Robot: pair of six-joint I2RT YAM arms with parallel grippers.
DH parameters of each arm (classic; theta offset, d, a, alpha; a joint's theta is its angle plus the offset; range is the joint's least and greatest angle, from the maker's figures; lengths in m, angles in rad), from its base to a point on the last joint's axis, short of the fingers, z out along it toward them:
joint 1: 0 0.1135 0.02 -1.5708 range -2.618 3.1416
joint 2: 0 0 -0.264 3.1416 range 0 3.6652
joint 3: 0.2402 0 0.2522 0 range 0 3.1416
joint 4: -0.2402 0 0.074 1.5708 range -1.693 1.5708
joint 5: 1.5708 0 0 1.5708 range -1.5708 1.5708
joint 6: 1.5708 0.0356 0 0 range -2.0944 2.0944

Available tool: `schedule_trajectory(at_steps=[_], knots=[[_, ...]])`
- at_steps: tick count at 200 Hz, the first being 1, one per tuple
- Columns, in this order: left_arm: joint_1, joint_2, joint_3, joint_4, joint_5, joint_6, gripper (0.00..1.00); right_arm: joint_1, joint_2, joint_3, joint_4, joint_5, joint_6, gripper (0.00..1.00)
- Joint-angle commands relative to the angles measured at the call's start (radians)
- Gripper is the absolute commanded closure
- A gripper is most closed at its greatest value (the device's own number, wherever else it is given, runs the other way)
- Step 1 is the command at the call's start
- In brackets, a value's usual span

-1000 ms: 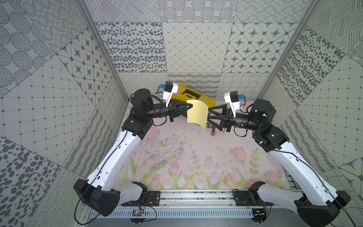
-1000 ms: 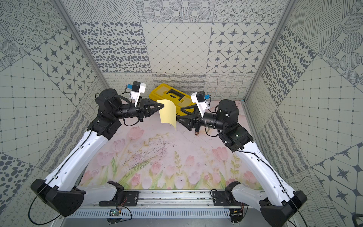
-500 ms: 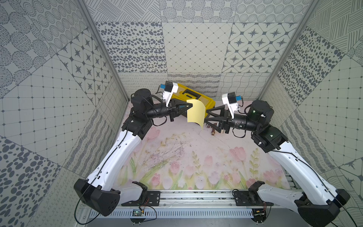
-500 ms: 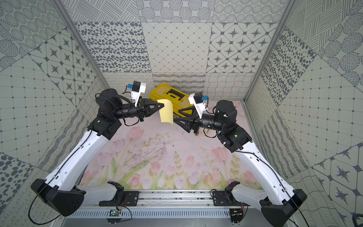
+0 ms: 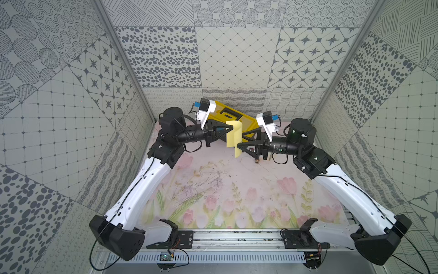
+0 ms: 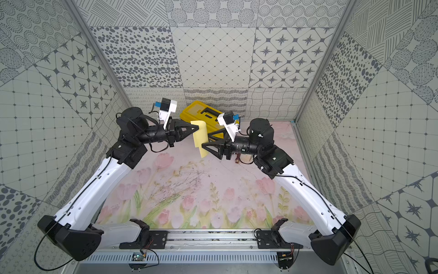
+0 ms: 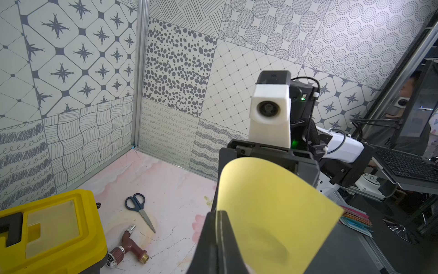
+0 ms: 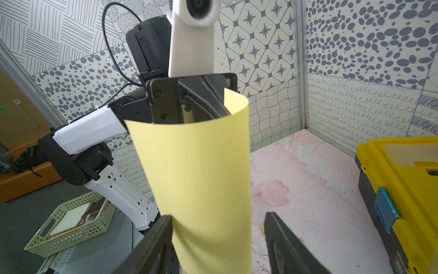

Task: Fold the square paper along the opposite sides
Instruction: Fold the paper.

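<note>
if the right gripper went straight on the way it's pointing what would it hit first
The paper, most likely: it hangs curled right at the open right gripper's tips. Straight behind it is the left gripper, shut on the paper's upper edge; how far behind is hard to judge.

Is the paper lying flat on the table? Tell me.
No, the square paper hangs curled in mid-air, pinched by the left end effector.

The left arm (image 5: 142, 187) and right arm (image 5: 350, 189) rise and bend inward, wrists level and facing each other. The left gripper (image 5: 231, 127) is pinched tight on the square paper (image 5: 233, 137). The right gripper (image 5: 241, 140) has its jaws spread, with the sheet between them.
</note>
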Motion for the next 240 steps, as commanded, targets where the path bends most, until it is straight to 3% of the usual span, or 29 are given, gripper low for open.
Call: schedule_trajectory(at_steps=[1,146,240], knots=[[-0.013,0.006,0.015,-0.002,0.011,0.021,1.00,0.012,0.022,0.046,0.053,0.002,-0.019,0.34],[-0.030,0.001,0.012,-0.020,0.007,0.044,1.00,0.023,0.057,0.053,0.052,-0.001,-0.035,0.38],[-0.030,-0.006,0.012,-0.032,0.003,0.057,1.00,0.028,0.051,0.051,0.041,0.014,-0.048,0.52]])
